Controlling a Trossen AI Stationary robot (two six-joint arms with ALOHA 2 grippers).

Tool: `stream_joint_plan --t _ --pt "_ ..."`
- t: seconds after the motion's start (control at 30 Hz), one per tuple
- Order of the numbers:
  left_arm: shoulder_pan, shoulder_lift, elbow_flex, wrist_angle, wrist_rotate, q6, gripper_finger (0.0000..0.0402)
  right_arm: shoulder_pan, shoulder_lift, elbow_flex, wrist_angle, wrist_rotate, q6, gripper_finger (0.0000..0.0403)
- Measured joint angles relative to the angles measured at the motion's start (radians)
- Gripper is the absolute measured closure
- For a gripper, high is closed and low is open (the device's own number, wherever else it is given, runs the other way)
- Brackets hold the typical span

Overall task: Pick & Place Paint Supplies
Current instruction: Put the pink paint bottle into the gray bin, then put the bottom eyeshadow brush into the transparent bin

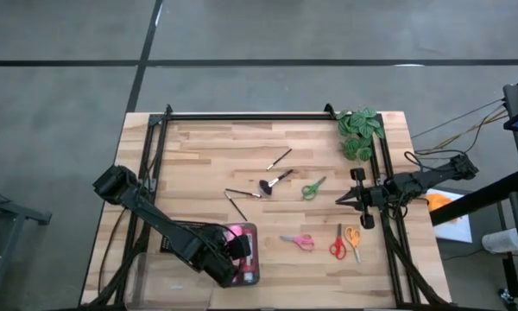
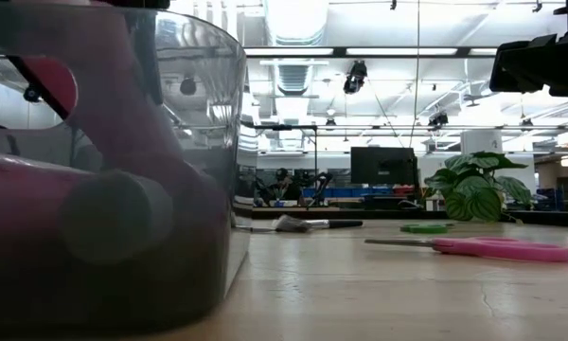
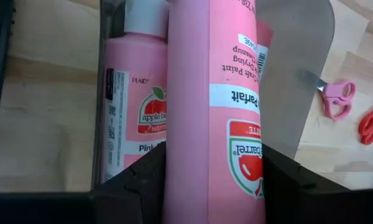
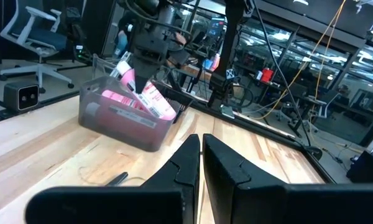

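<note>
My left gripper (image 3: 214,186) is shut on a pink paint bottle (image 3: 211,112) over the clear tray (image 1: 252,278) at the table's near edge. A second pink bottle (image 3: 137,106) lies in that tray. My right gripper (image 4: 201,155) is shut and hangs near the table's right edge (image 1: 352,199). Lying flat on the wood are the fluffy brush (image 1: 274,181), thin brushes (image 1: 281,158) (image 1: 240,193), green scissors (image 1: 312,187), pink scissors (image 1: 299,242), red scissors (image 1: 337,247) and orange scissors (image 1: 354,239). My left gripper pinches the pink bottle by its labelled body (image 3: 174,168) between the two fingers (image 3: 143,180). The bottle runs along the fingers, away from the wrist. The gripper slants down into the clear tray from above (image 4: 143,62). Whether the bottle's far end rests on the tray cannot be seen.
The green plant (image 1: 360,134) stands at the far right corner. A black tray (image 1: 183,238) sits left of the clear tray, partly under my left arm. A dark frame (image 1: 242,115) runs along the far and side edges. Open wood lies between the brushes and the tray.
</note>
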Motion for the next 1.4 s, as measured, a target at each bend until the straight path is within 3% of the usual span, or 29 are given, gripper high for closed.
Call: stream_joint_plan --t 0.4,0.7,0.87,1.13,1.4 --pt "0.003 0.0 -0.008 -0.006 -0.041 -0.004 0.0203 0.0 0.0 0.0 0.0 0.0 0.0 0.0388" --pt "0.004 0.0 -0.008 0.008 -0.045 -0.019 0.0105 0.0 0.0 0.0 0.0 0.0 0.0 0.0388" --pt "0.005 0.0 -0.008 0.016 -0.046 -0.019 0.0071 0.0 0.0 0.0 0.0 0.0 0.0 0.0388" --pt "0.005 -0.002 0.017 0.02 -0.064 -0.003 0.0065 0.0 0.0 0.0 0.0 0.0 0.0 0.0388" --pt "0.015 -0.055 0.074 -0.084 -0.158 0.206 0.0065 0.0 -0.001 0.0 0.0 0.0 0.0 0.0388"
